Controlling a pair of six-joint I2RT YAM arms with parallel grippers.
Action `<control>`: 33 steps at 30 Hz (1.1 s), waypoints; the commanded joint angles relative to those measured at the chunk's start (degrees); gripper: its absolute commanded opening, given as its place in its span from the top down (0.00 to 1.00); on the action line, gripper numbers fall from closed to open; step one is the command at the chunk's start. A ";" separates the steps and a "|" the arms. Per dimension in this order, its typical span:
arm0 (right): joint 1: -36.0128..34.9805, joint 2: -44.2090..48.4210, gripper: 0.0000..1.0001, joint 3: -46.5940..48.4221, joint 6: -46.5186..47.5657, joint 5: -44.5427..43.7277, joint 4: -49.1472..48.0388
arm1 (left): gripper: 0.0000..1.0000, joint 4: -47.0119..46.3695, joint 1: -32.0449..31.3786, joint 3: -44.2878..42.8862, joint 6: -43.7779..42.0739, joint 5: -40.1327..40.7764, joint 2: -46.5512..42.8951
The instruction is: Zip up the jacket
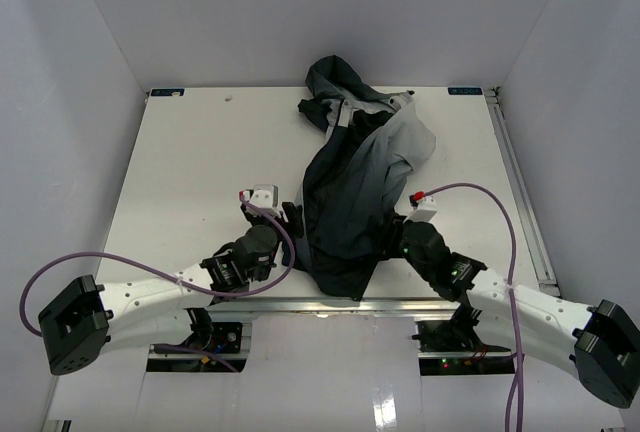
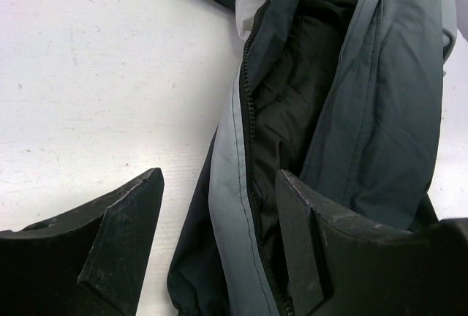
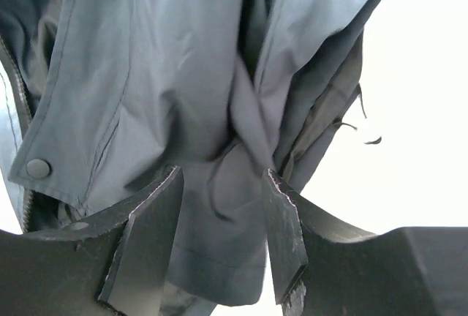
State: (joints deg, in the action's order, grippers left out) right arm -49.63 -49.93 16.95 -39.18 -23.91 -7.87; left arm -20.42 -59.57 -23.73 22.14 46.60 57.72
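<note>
The jacket (image 1: pixel 350 182) lies crumpled lengthwise in the middle of the white table, hood at the far end and hem near the front edge. It is unzipped, and the zipper (image 2: pixel 248 96) runs along a light grey strip beside black lining. My left gripper (image 1: pixel 290 220) is at the jacket's lower left edge. In the left wrist view it (image 2: pixel 219 235) is open, straddling the grey strip and zipper edge. My right gripper (image 1: pixel 398 235) is at the lower right edge. In the right wrist view it (image 3: pixel 216 235) is half open, with a fold of the jacket (image 3: pixel 183 74) between its fingers.
The table's front edge (image 1: pixel 330 302) runs just below the hem. A metal rail (image 1: pixel 520 172) borders the right side. White walls enclose the table. Purple cables (image 1: pixel 500 212) loop from both arms. A snap button (image 3: pixel 36 168) sits on the jacket's flap.
</note>
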 commanded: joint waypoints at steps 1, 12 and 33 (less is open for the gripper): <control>-0.49 2.62 0.47 0.26 -0.75 -5.45 0.27 | 0.27 -1.55 0.16 -1.11 -1.01 -0.84 0.66; -10.26 -4.69 0.47 15.96 2.43 -16.39 7.39 | 0.27 -1.08 0.16 -0.38 0.00 1.99 -1.16; -29.51 -34.14 0.32 27.05 35.77 -19.91 1.20 | 0.24 -1.43 0.16 2.19 1.24 4.03 -6.83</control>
State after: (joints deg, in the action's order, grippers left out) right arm -78.36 -83.58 41.82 -8.46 -41.85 -5.59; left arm -21.52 -59.57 -21.69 23.00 49.92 50.58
